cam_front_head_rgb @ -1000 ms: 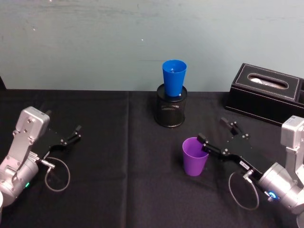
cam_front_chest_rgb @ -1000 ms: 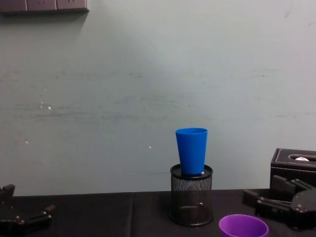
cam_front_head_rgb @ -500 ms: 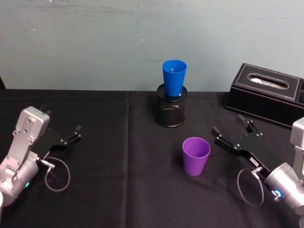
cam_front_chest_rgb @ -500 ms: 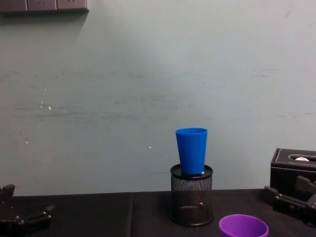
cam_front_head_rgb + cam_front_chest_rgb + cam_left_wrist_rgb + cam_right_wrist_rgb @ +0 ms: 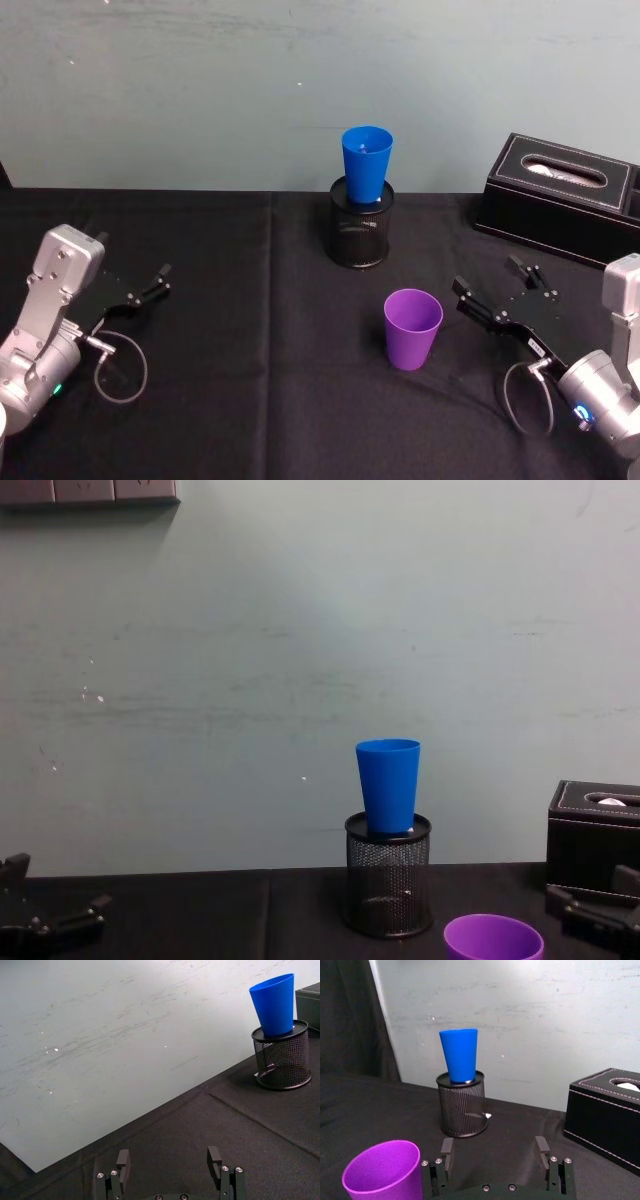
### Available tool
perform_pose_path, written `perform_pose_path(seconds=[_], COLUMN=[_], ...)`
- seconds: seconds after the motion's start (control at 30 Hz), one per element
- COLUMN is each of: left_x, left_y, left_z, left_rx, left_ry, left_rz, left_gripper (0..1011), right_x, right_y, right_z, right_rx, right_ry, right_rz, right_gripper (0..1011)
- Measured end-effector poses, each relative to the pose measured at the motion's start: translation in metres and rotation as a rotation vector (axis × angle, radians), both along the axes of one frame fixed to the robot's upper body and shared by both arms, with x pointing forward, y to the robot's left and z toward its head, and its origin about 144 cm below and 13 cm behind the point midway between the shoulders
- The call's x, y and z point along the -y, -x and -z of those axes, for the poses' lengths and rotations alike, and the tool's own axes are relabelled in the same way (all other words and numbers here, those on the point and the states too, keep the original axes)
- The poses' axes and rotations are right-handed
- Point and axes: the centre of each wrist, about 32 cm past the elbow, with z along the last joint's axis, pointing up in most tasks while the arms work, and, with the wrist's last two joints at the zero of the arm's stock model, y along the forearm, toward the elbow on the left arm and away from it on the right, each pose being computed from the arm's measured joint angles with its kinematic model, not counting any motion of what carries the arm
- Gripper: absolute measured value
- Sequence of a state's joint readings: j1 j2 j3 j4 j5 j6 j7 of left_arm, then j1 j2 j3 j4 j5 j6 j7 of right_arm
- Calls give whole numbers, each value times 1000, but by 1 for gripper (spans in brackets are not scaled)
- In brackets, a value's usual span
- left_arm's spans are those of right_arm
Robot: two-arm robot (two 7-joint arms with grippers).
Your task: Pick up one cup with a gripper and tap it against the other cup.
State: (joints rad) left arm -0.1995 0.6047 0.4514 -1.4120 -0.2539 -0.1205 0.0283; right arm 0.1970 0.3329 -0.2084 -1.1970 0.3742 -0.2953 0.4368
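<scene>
The purple cup point(image 5: 413, 328) stands upright on the black tablecloth, and its rim shows at the chest view's bottom edge point(image 5: 493, 938). The blue cup point(image 5: 366, 165) sits upright on the closed, flat top of an upside-down black mesh pen holder point(image 5: 360, 235), behind the purple one. My right gripper point(image 5: 492, 280) is open and holds nothing, a short way to the right of the purple cup and apart from it. In the right wrist view the gripper point(image 5: 493, 1146) has its fingers spread, with the purple cup point(image 5: 382, 1170) off to one side and the blue cup point(image 5: 460, 1055) beyond. My left gripper point(image 5: 135, 258) rests open at the far left.
A black tissue box point(image 5: 562, 195) stands at the back right, just behind the right arm. The pen holder point(image 5: 388, 885) raises the blue cup point(image 5: 389, 785) above the table. The wall runs close behind the table's far edge.
My right gripper has drawn back to the right, away from the purple cup's rim. The cup has stayed in place. The left arm has not moved.
</scene>
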Motion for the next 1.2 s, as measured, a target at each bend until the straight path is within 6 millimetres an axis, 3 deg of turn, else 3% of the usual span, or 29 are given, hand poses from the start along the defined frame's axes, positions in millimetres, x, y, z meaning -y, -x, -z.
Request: perform_pose_path(seconds=[0.57, 1.2], left_x=[0, 0], left_y=[0, 0], left_z=[0, 0], left_rx=[0, 0], left_ry=[0, 0], left_rz=[0, 0], left_gripper=[1011, 1011], right_x=[1, 1], right_y=[-4, -4], right_z=[15, 14], right_rx=[-41, -37], right_ry=[42, 41], right_rz=[6, 1], right_gripper=[1004, 1004])
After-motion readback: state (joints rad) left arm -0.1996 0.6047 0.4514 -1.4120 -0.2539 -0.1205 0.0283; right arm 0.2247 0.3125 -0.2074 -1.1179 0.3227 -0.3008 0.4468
